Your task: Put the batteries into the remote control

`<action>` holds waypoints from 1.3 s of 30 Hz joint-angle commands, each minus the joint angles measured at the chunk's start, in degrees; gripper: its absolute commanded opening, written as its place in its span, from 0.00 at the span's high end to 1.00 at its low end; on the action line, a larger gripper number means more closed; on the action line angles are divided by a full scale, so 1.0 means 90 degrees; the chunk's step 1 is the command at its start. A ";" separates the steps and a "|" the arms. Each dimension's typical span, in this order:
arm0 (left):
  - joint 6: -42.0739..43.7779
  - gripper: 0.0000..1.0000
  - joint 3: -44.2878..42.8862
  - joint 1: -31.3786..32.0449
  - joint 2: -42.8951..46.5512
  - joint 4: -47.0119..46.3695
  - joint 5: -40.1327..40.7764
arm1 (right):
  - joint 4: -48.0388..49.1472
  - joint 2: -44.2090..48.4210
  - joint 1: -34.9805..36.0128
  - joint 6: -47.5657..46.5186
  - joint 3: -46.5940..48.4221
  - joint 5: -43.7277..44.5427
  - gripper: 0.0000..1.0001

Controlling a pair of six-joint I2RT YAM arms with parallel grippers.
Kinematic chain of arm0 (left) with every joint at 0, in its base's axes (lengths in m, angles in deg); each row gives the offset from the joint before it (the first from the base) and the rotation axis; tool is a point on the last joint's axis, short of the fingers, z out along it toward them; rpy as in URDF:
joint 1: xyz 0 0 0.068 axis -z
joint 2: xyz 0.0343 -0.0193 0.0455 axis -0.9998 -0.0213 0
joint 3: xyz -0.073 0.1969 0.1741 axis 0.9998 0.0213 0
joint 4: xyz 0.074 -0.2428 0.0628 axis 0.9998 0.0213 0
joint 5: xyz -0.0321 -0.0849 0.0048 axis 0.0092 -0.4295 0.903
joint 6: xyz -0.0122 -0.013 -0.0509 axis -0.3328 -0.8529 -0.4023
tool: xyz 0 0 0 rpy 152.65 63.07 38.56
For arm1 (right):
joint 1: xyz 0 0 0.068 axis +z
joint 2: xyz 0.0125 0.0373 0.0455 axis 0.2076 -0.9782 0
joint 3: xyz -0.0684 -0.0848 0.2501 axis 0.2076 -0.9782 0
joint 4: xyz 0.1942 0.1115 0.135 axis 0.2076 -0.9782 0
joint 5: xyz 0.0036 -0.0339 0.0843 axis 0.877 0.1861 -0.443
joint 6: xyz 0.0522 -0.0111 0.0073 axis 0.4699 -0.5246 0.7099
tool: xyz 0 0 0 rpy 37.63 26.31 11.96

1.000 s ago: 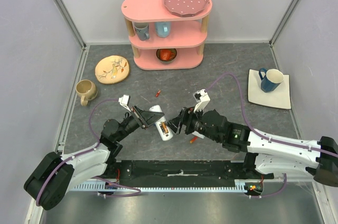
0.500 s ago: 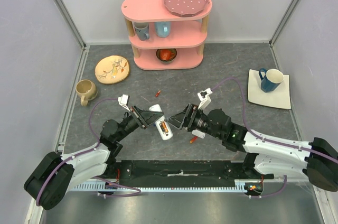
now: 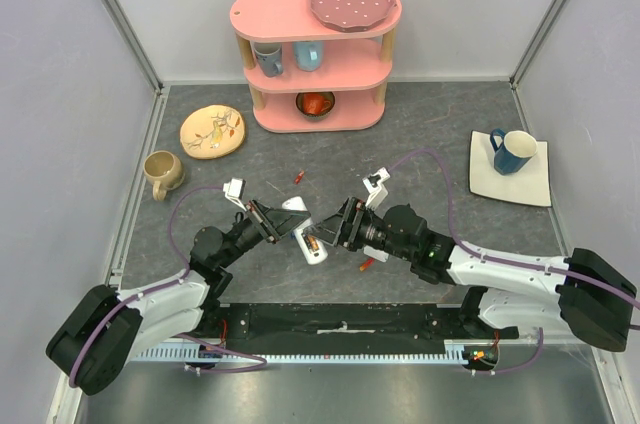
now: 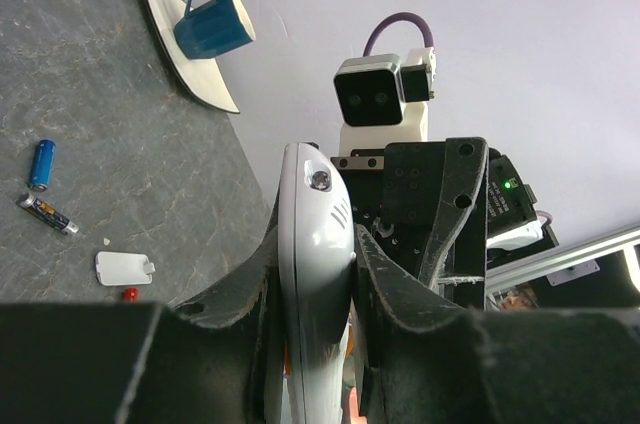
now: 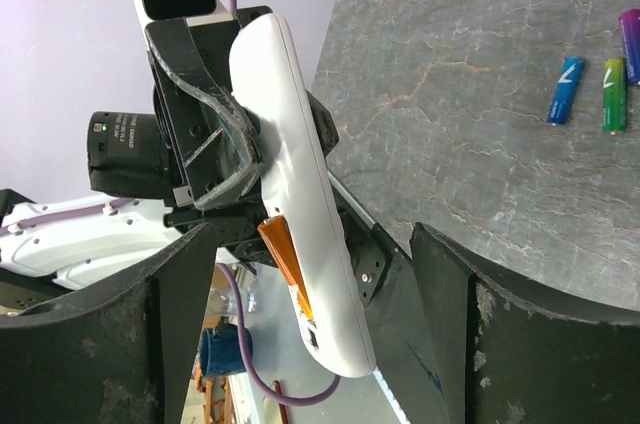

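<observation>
My left gripper (image 3: 281,222) is shut on the white remote control (image 3: 305,232) and holds it above the table, tilted; in the left wrist view the remote (image 4: 316,229) is pinched edge-on. An orange battery (image 5: 284,262) sits slanted in its open compartment. My right gripper (image 3: 337,229) is open, its fingers (image 5: 150,344) straddling the remote's lower end (image 5: 300,214) without touching it. Loose batteries lie on the table: blue (image 5: 565,90), green (image 5: 613,94), purple (image 5: 630,32), a dark one (image 4: 47,214), an orange one (image 3: 298,177) and a red one (image 3: 368,264).
A white battery cover (image 4: 125,267) lies on the table. A pink shelf (image 3: 315,54) with cups and a plate stands at the back. A yellow plate (image 3: 212,131) and a beige mug (image 3: 162,172) are at the left. A blue mug (image 3: 512,152) stands on a white square plate (image 3: 535,189) at the right.
My right gripper has moved a little left, closer around the remote's end. The left gripper and remote have stayed put.
</observation>
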 commanded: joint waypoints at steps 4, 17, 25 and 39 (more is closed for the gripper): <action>0.0190 0.98 0.0000 0.0024 -0.0053 -0.0548 0.0021 | 0.0571 -0.0132 -0.0079 0.0323 -0.0026 -0.0059 0.15; 0.0161 0.98 -0.0029 0.0024 -0.0043 -0.0596 0.0012 | 0.0630 -0.0308 -0.0127 0.0538 -0.0201 -0.0029 0.18; 0.0132 0.98 -0.0049 0.0024 -0.0014 -0.0606 0.0002 | 0.0708 -0.0328 -0.0127 0.0597 -0.0260 -0.0020 0.19; 0.0083 0.98 -0.0127 0.0024 0.0064 -0.0606 0.0031 | 0.0805 -0.0415 -0.0137 0.0685 -0.0397 -0.0078 0.22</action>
